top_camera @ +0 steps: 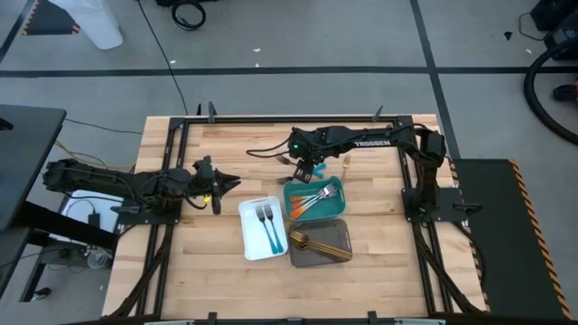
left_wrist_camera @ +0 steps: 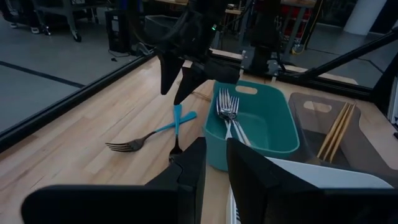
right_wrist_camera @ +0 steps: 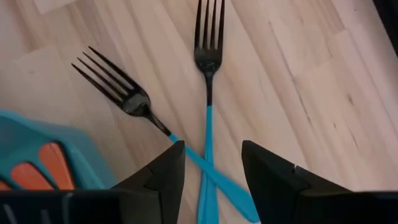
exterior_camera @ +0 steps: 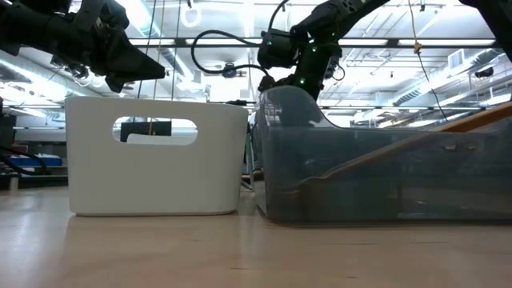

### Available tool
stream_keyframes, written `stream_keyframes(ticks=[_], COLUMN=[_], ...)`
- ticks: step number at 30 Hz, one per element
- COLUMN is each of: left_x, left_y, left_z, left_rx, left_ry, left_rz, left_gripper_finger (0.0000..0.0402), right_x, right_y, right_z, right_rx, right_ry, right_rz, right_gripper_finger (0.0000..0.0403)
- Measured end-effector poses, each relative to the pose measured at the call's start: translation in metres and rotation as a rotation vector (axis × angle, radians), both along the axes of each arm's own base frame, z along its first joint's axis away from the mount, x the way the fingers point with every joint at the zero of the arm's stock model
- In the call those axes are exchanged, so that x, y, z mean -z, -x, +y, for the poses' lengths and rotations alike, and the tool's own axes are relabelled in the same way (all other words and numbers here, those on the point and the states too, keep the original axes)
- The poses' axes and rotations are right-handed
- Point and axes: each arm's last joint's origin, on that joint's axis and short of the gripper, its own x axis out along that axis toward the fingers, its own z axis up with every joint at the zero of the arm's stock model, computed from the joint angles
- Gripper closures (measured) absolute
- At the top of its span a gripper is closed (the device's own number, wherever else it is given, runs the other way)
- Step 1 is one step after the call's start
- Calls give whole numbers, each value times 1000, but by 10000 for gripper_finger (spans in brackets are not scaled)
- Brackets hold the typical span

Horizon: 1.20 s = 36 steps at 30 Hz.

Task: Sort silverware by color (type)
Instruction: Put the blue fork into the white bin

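Two forks with blue handles lie crossed on the bare wood next to the teal tray: one point(right_wrist_camera: 208, 93) and the other point(right_wrist_camera: 134, 99), seen too as a crossed pair point(left_wrist_camera: 176, 127). My right gripper point(right_wrist_camera: 211, 165) is open and hangs over the crossing, one finger on either side of the handles; I cannot tell whether it touches them. Forks with orange handles point(top_camera: 312, 203) lie in the teal tray point(top_camera: 336, 185), two blue-handled forks point(top_camera: 268, 226) in the white tray point(top_camera: 248, 244), and gold utensils point(top_camera: 316, 242) in the grey tray point(top_camera: 341, 230). My left gripper point(top_camera: 221, 185) waits, slightly open, left of the white tray.
The three trays stand close together in the middle of the table. Bare wood lies left of and beyond the teal tray point(left_wrist_camera: 280, 146). A black frame point(top_camera: 271, 118) borders the table top. In the low view the white tray point(exterior_camera: 152, 160) and grey tray point(exterior_camera: 384, 176) hide the forks.
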Motion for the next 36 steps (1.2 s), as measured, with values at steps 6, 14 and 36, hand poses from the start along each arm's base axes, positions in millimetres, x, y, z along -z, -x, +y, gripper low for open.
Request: stream_keyframes(ticks=[6, 14, 36], left_x=[0, 0, 3], left_y=[0, 0, 1], left_z=[0, 0, 0], left_rx=[0, 0, 1], left_ry=[0, 2, -1], left_rz=[0, -2, 35], left_gripper_finger=[331, 331, 331], right_x=[0, 20, 62], right_y=[-2, -20, -27], right_z=[-3, -13, -32], right_rx=[-18, -47, -74], right_ry=[21, 5, -81], right_rz=[-28, -115, -91], right_gripper_finger=[233, 233, 235])
